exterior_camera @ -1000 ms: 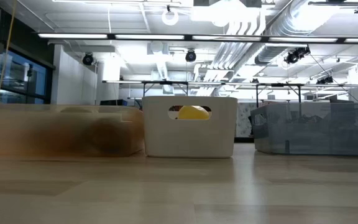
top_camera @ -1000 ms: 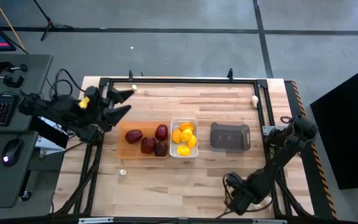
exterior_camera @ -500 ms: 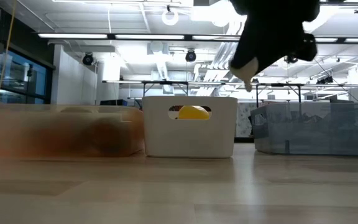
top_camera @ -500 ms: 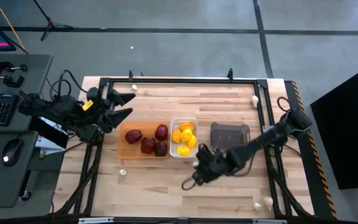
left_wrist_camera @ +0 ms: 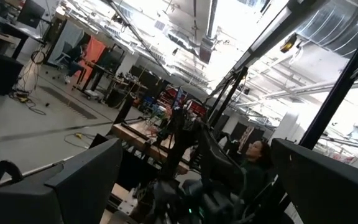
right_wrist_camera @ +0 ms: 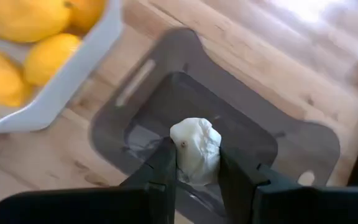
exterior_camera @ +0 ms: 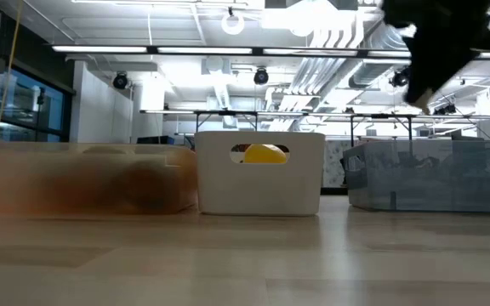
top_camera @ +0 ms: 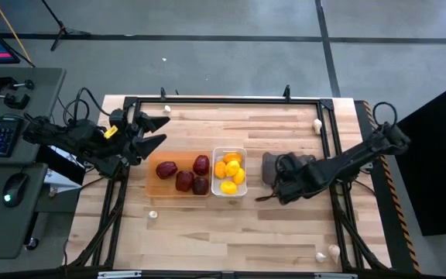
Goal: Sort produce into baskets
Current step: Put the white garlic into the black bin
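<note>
- While the right gripper hangs above the dark grey bin, its two fingers are clamped on a white garlic bulb; in the right wrist view the bulb sits directly over the bin's open interior.
- High view: right arm reaches in from the table's right edge, with the gripper over the grey bin's front part, just right of the white bin.
- Low view: the right gripper shows as a dark shape up high, above the grey bin, clear of the tabletop.
- Left gripper is parked over the table's back-left corner, off the orange tray; fingers spread wide, nothing between them.
- Orange tray holds four dark red pieces, grouped toward its right half.
- White bin holds the yellow lemon-like pieces; at least five visible from above, and one shows through the handle slot in the low view.
- Loose garlic bulbs on the wooden table: one in front of the orange tray, one near the back-right corner, two close together at the front-right corner, one at the back-left near the left gripper.
- The three containers sit in a row mid-table: orange tray left, white bin centre, grey bin right.
</note>
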`<state>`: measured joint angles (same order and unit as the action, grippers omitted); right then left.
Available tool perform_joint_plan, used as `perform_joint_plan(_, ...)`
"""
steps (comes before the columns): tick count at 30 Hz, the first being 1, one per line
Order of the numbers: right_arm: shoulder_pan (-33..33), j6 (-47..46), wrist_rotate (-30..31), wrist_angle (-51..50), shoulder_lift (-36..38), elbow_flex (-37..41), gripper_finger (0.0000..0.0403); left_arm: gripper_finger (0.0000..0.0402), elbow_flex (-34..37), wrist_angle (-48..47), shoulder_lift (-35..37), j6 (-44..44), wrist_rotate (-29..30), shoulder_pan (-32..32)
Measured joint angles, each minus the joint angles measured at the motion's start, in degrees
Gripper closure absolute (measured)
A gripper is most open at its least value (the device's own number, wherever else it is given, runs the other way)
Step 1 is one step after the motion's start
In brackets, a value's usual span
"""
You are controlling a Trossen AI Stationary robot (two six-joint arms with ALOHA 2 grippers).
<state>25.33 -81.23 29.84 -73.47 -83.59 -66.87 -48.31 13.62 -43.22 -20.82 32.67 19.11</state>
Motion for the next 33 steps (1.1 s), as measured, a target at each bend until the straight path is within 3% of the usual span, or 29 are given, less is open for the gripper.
perform_joint_plan(5, -0.62, -6.33, -4.38, 6.07, 7.40, 10.54, 0.0305, 0.0005, 0.00, 0.01, -0.48, -0.61, -0.01, 0.01)
perform_joint_plan(13, -0.62, -14.32, -8.34, 15.31, 16.45, 21.11, 0.0186, 0.0005, 0.00, 0.16, -1.33, -0.68, 0.04, 0.01)
perform_joint_plan(17, -0.20, -13.85, -9.35, 17.94, 18.16, 22.04, 0.0150, 0.0005, 0.00, 0.15, -1.71, -0.68, 0.16, 0.01)
perform_joint_plan(24, 3.53, -4.06, -9.84, 24.51, 18.69, 16.55, 0.0142, 0.0005, 0.00, 0.25, -1.86, -1.20, 0.01, 0.01)
perform_joint_plan(28, 7.64, -3.10, -19.52, 32.96, 16.51, 15.15, 0.0141, 0.0005, 0.00, 0.12, -1.88, -1.49, -0.60, -0.01)
perform_joint_plan(33, 15.31, -13.83, -31.02, 35.14, 9.06, 15.13, 0.0141, 0.0005, 0.00, 0.16, -1.88, -1.57, -0.60, 0.00)
